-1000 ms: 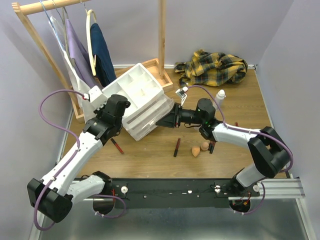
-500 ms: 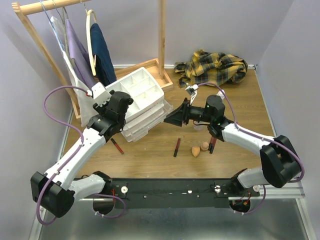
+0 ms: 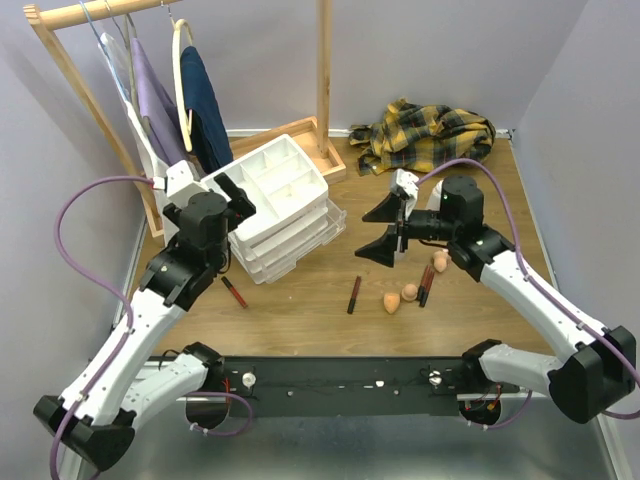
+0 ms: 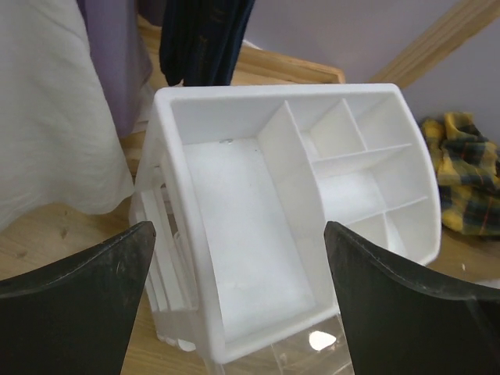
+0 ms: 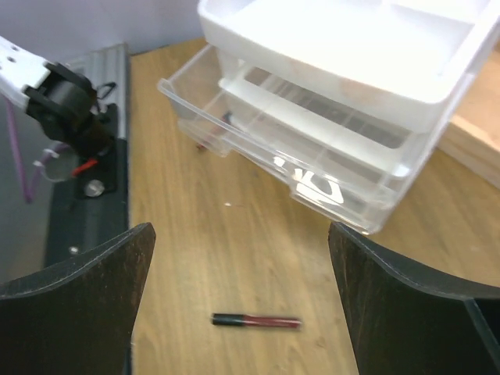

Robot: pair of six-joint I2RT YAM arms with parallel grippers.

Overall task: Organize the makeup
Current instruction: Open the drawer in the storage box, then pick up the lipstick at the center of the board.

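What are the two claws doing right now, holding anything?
Left gripper: open, holding nothing.
Right gripper: open, holding nothing.

No lettering, label, brand, number or sign is being shown clearly enough to be read in any of the views.

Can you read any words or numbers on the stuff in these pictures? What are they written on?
No words, numbers or signs can be read in any view.
The white drawer unit is plain; the bright marks on its clear drawer front look like glare, not letters.
The dark-red makeup stick is too small to show any print.
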